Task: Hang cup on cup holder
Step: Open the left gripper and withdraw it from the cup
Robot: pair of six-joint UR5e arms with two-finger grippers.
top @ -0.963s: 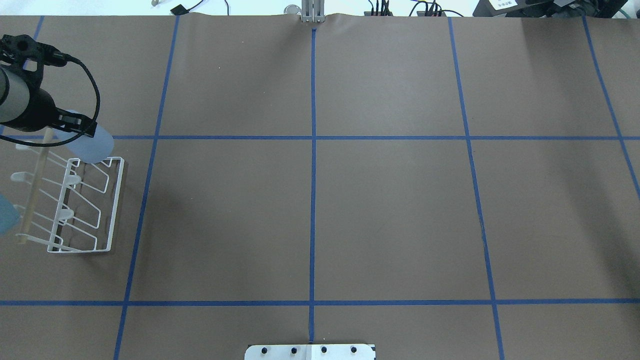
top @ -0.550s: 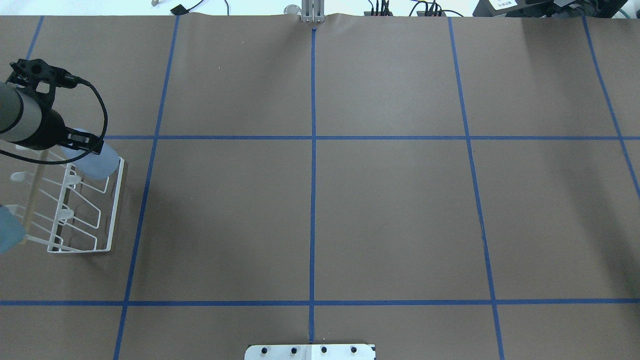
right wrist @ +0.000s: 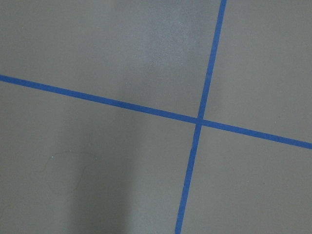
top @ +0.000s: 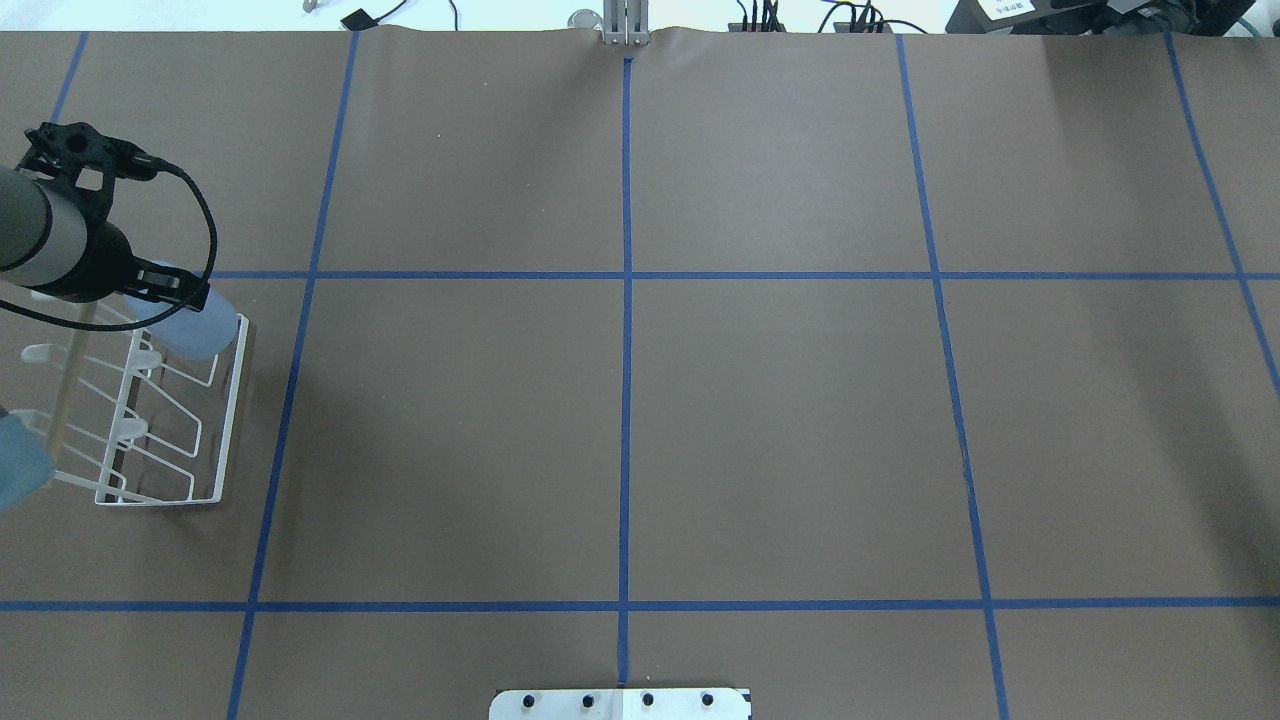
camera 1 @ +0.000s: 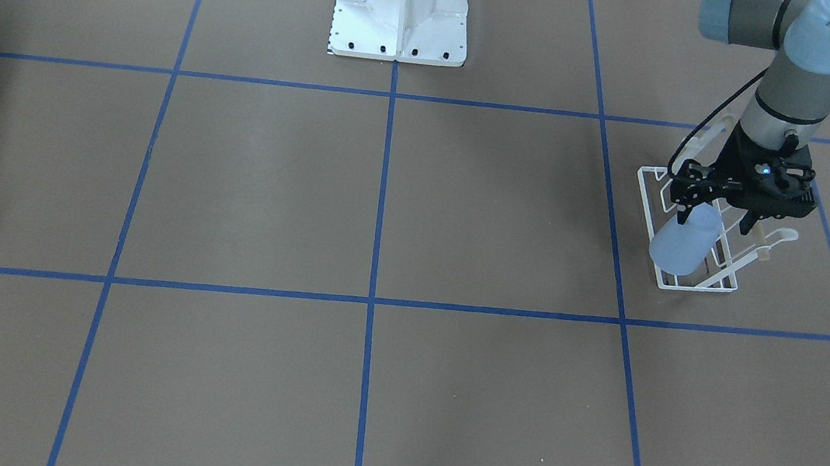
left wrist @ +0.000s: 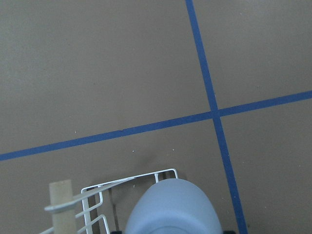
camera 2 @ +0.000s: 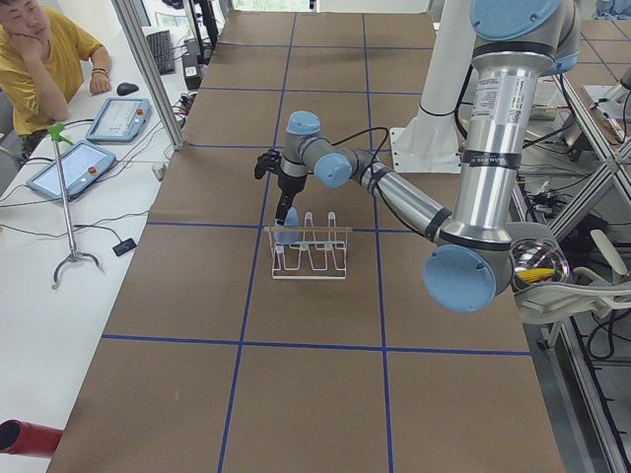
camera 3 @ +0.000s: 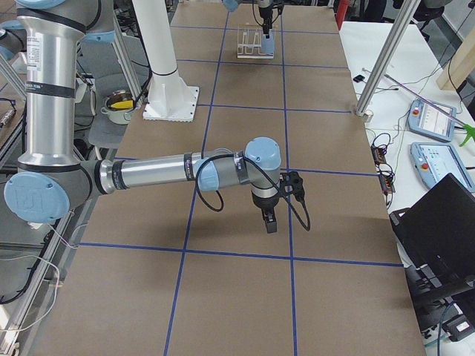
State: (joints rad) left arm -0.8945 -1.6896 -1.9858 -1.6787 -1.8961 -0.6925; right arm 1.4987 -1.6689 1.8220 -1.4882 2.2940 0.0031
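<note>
Even bright overhead light, soft shadows, sharp focus.

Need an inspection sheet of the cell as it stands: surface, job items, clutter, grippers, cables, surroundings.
Surface: table covered in brown paper with a blue tape grid.
Job's things: pale blue cup, tilted mouth-down at the end of the rack; the white wire rack stands upright near the table's left end, with no other cup on it.
Clutter: nothing seen.
Grippers: left gripper opening around the cup's closed end; right gripper above bare table, open or shut cannot be told.
Cables: black cable loops around the left wrist.
Surroundings: white pedestal at the robot's side; person seated at a side desk.
</note>
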